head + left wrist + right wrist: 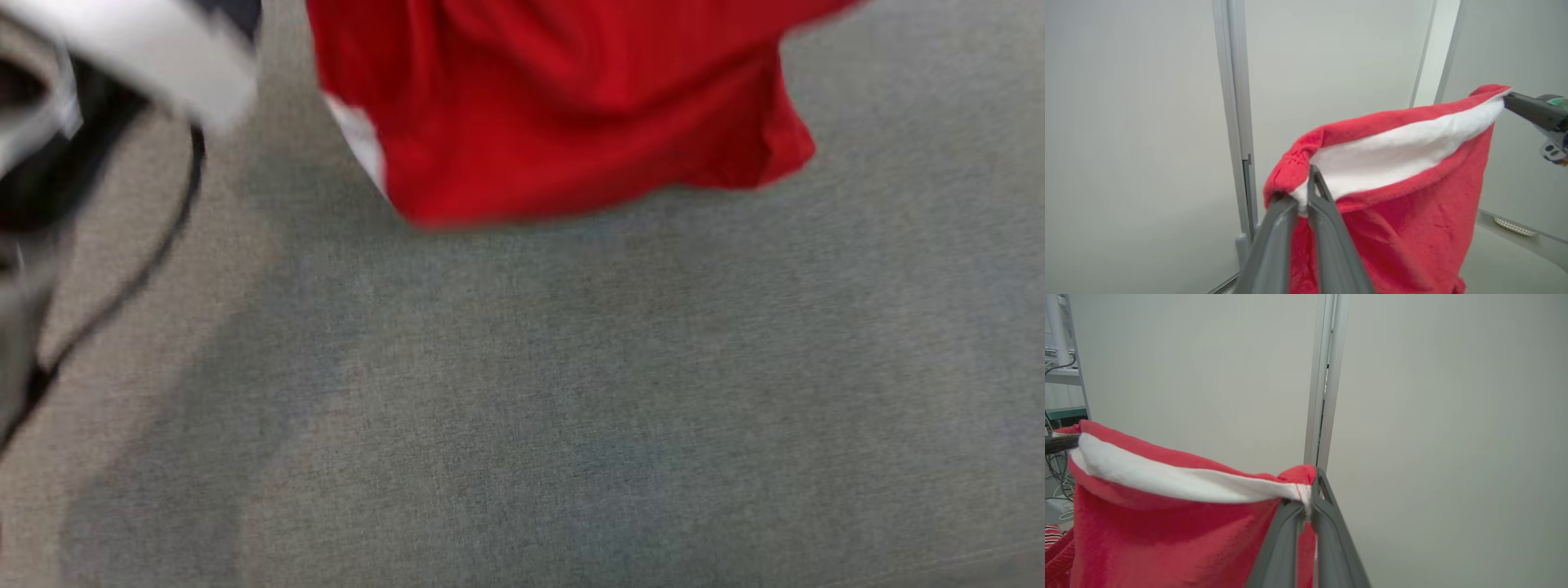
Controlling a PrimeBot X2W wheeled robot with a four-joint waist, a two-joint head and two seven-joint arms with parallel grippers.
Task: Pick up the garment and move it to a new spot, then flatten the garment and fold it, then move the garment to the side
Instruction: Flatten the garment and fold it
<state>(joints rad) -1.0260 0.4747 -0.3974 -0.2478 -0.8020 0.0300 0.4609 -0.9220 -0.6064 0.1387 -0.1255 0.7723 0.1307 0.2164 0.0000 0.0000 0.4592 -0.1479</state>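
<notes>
The garment [563,106] is red fleece with a white inside, and it hangs in the air above the grey fabric surface [571,392]. My left gripper [1304,200] is shut on one top corner of the garment [1396,192]. My right gripper [1308,498] is shut on the other top corner of the garment [1167,522]. The top edge is stretched between the two, white lining showing. The right gripper [1511,100] also appears at the far right of the left wrist view. In the head view the lower hem hangs clear of the surface.
A pale forearm [155,57] and a dark cable [163,229] blur across the head view's upper left. Behind the garment stand pale wall panels with a metal post [1325,384]. Shelving with cables [1059,375] is at the right wrist view's left edge.
</notes>
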